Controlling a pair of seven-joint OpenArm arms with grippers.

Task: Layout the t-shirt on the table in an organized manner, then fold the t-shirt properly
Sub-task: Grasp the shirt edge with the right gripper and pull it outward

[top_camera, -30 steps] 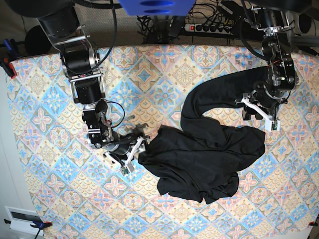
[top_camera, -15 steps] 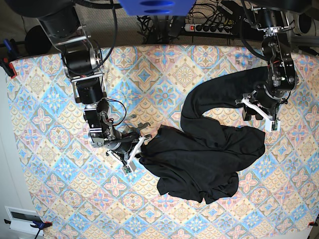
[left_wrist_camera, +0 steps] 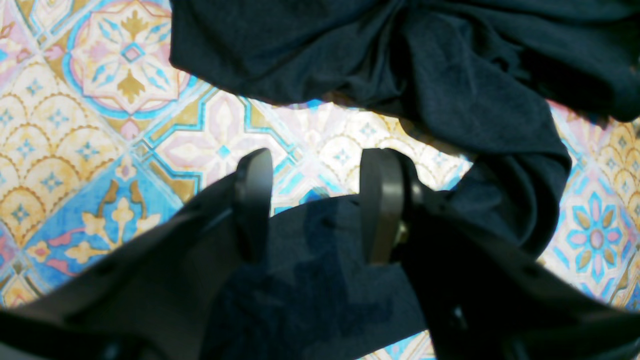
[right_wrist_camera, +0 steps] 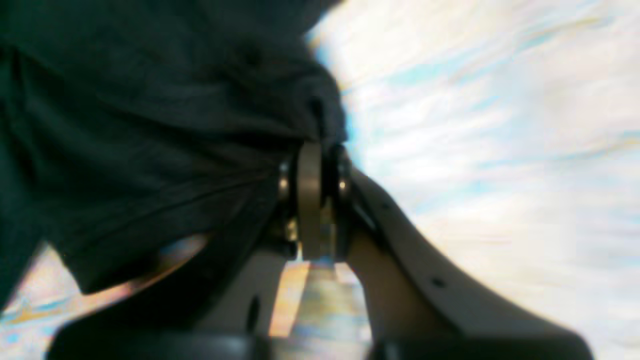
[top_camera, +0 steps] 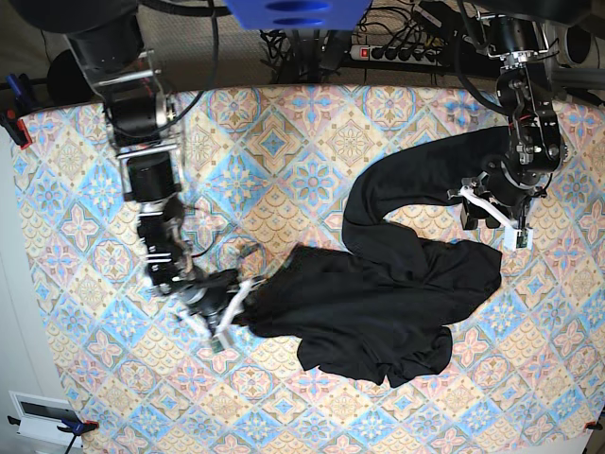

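T-shirt (right_wrist_camera: 150, 125) hem pinched between right fingers (right_wrist_camera: 310, 200)

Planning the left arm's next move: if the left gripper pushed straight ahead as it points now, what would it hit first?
Likely the t-shirt: past the open left gripper lies a strip of bare table, then bunched black fabric. Height is hard to judge.

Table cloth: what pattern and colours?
Table cloth: diamond floral tiles in pastel blue, pink and yellow. Clearest in the base view.

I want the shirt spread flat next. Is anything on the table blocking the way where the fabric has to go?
Nothing visible does. The t-shirt lies bunched on the table, and only patterned cloth surrounds it. The right gripper already pinches its edge.
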